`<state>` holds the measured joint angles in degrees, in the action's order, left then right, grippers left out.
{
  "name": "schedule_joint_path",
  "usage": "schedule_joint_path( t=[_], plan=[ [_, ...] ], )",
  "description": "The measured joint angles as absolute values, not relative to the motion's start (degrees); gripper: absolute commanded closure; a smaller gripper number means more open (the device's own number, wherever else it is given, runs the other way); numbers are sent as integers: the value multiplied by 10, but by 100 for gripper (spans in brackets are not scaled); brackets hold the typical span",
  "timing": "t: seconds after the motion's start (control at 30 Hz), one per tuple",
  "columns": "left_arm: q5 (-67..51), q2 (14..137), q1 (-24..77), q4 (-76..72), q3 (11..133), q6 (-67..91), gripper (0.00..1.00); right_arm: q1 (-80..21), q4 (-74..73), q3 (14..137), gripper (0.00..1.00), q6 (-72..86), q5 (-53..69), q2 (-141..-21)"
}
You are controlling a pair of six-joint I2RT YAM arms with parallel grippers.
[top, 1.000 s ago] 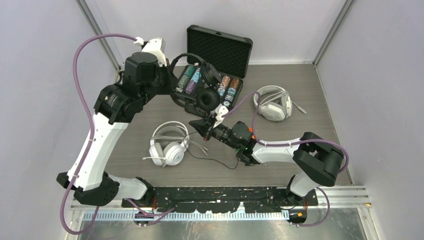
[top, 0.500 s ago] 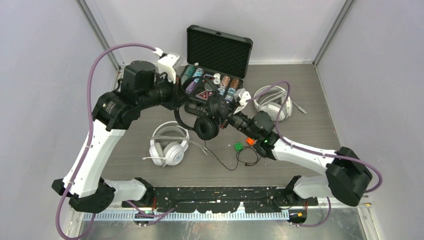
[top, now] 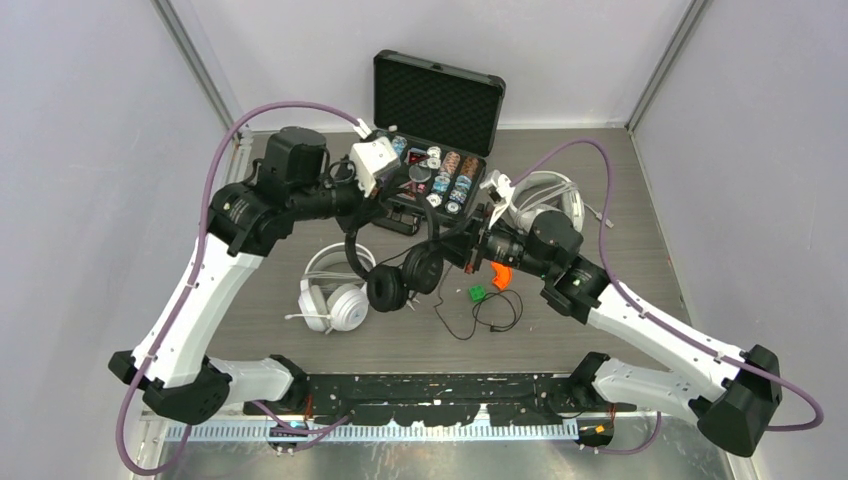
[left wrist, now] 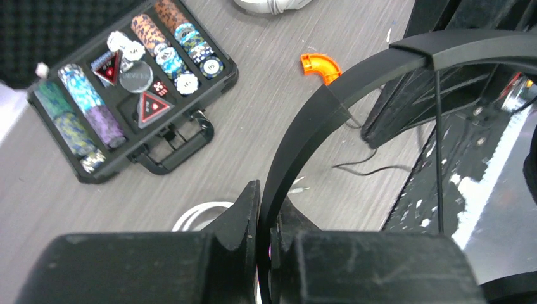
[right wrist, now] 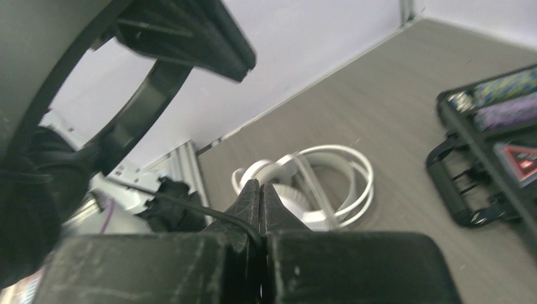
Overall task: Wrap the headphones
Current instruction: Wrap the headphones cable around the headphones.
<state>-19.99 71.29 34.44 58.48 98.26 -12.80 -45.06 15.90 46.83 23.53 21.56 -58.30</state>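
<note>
The grey wood-grain table sat between pale walls. Above its middle the black headphones hung in the air, headband up and both ear cups down, clear of the surface. The left gripper was clenched on the headband, which arched away from between its fingers. The right gripper, just right of the cups, was pinched tight on the thin black cable. The rest of that cable trailed down into loose loops on the table, nearer than the cups. An orange elbow piece and a small green piece lay just beside the loops. One white pair lay on the table to the left of the cups. The other white pair lay far right, partly hidden behind the right arm. An open chip case stood at the far middle.
</note>
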Motion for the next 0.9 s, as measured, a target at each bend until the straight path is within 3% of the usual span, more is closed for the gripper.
schedule_joint_path(
  t=[0.4, 0.9],
  plan=[
    [-129, 747, 375, 614, 983, -349, 100, -441, 26, 495, 100, 272, 285, -552],
    [49, 747, 376, 536, 972, -323, 100, -441, -40, 580, 99, 317, 337, -588]
  ],
)
